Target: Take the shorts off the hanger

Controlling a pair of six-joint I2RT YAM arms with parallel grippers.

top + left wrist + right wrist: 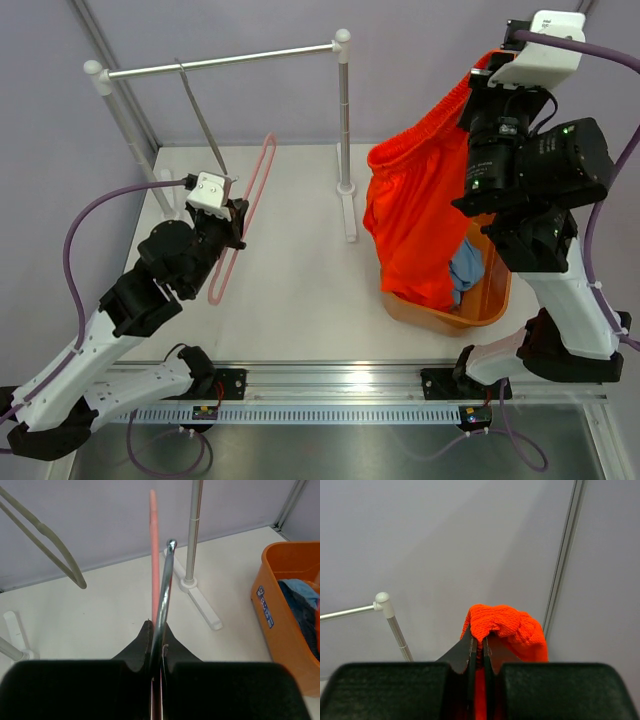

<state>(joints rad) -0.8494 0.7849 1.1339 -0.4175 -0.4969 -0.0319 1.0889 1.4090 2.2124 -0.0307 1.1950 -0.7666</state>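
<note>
A white bench stands in a corner of pale lilac walls. At its rear is a rail on white posts, with a grey hanger hooked over it. The left tool is pressed together on the pink hanger, pinching it at its metal hook. The hanger's long axis runs away from the fingers toward the rear wall, and it is bare. On the right side, the right tool is raised high and clamped on a bunched fold of the orange shorts. They hang lengthwise below it, slanting down and to the left, with the gathered waistband opening facing left. Their lower end reaches into the orange basket. The blue shorts lie crumpled in that basket, just beside the orange cloth.
</note>
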